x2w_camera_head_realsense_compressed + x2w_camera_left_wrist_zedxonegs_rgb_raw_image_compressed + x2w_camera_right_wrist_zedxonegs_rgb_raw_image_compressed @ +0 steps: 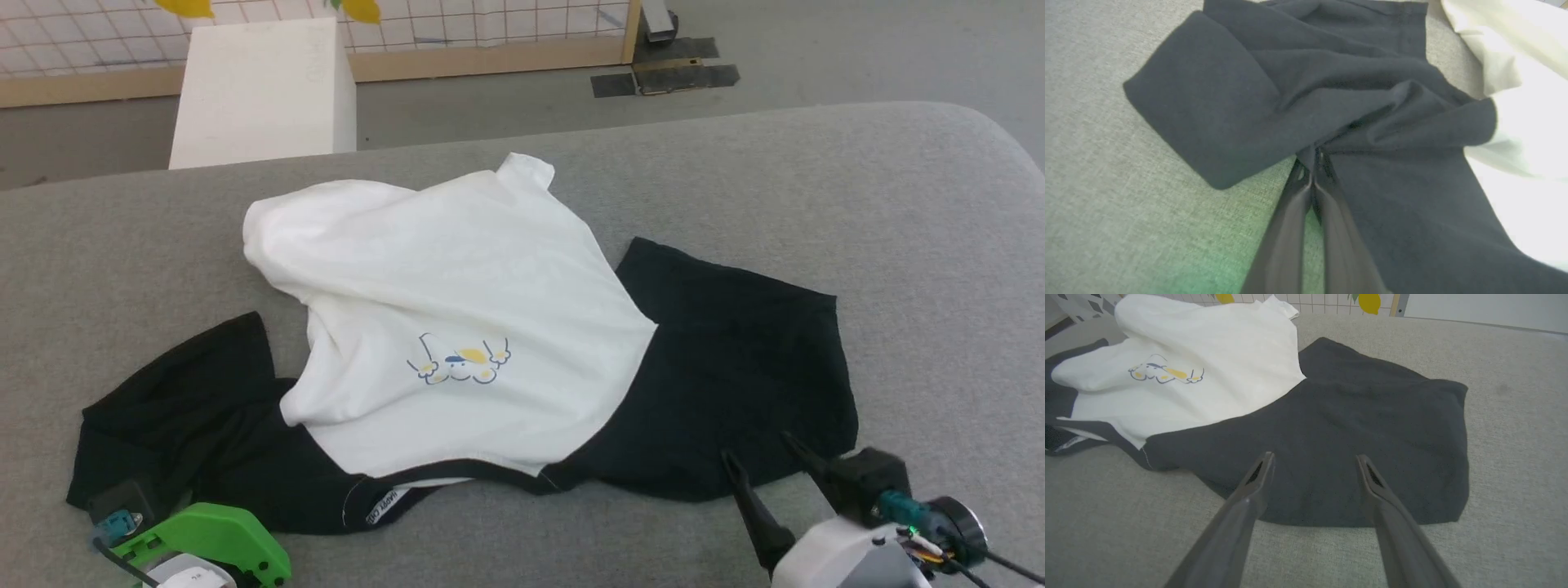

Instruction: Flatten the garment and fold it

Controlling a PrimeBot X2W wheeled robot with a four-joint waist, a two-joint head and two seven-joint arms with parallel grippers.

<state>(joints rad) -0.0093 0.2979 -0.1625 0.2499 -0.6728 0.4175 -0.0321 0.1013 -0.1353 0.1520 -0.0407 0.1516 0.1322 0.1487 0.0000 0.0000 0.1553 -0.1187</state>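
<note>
The garment (457,310) lies crumpled on the grey padded table (898,212), its white body bunched in the middle with the small cartoon print (461,363) facing up. One black sleeve (188,425) spreads to the lower left and the other black sleeve (735,359) to the right. In the left wrist view my left gripper (1315,157) is shut on a pinched fold of the left black sleeve (1241,94). Its green housing (212,531) sits at that sleeve's near edge. My right gripper (759,451) is open, its fingertips over the near edge of the right sleeve (1351,416), with nothing between them.
A white block (261,90) stands on the floor beyond the table's far edge, in front of a gridded panel with a wooden frame (490,57). Bare grey table surface stretches to the right of the garment and along the near edge.
</note>
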